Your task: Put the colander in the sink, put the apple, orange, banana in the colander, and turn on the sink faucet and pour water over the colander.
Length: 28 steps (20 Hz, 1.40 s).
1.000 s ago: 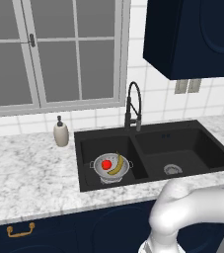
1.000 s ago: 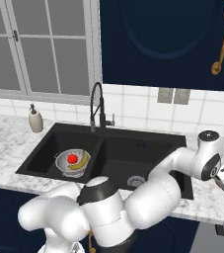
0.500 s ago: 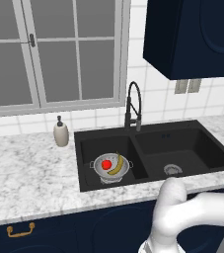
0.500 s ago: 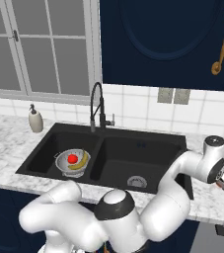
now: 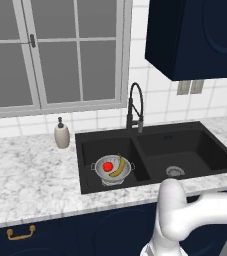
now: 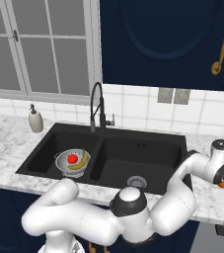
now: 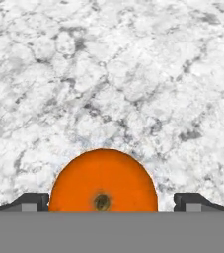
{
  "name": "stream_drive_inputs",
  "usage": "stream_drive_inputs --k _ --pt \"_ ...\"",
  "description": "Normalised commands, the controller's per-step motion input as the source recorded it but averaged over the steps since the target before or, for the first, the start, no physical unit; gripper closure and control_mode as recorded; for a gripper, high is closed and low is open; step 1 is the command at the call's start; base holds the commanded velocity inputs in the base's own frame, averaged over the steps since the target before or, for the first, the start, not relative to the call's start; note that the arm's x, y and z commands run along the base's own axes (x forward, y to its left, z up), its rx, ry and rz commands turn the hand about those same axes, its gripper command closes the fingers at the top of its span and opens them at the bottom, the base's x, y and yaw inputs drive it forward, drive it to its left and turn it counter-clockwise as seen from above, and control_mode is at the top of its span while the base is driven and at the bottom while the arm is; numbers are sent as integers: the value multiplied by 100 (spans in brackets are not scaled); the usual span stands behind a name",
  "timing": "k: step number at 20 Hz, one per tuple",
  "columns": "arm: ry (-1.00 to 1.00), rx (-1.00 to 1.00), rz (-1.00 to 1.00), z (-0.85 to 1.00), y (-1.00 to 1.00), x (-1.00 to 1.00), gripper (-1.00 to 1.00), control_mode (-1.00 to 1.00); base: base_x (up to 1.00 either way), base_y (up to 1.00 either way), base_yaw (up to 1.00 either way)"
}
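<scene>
Hand view | orange (image 7: 103, 185) between wide-spread gripper (image 7: 111, 201) jaws

arm stretched far right, pincer (image 7: 111, 201) (jaws wide)

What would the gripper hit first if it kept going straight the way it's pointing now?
Likely the orange, sitting between the open gripper's fingertips; beyond it lies the marble counter. The remaining gap is unclear.

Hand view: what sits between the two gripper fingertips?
The orange sits between the open gripper's fingertips, resting on marble counter; gaps show either side.
</scene>
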Motion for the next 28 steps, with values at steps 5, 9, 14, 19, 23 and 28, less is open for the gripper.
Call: stream_drive_inputs --k 5,9,14,19,23,28 --pt "0 2 1 -34 -28 12 -100 -100 0 0 0" --pt "3 4 4 -36 25 -3 100 -100 0 0 0" --pt "0 2 9 -23 79 -52 100 -100 0 0 0" --pt "-3 0 11 -18 100 -52 100 -100 0 0 0" --pt "-19 0 10 4 100 -40 100 -100 0 0 0" --pt "-18 0 10 41 100 -33 100 -100 0 0 0"
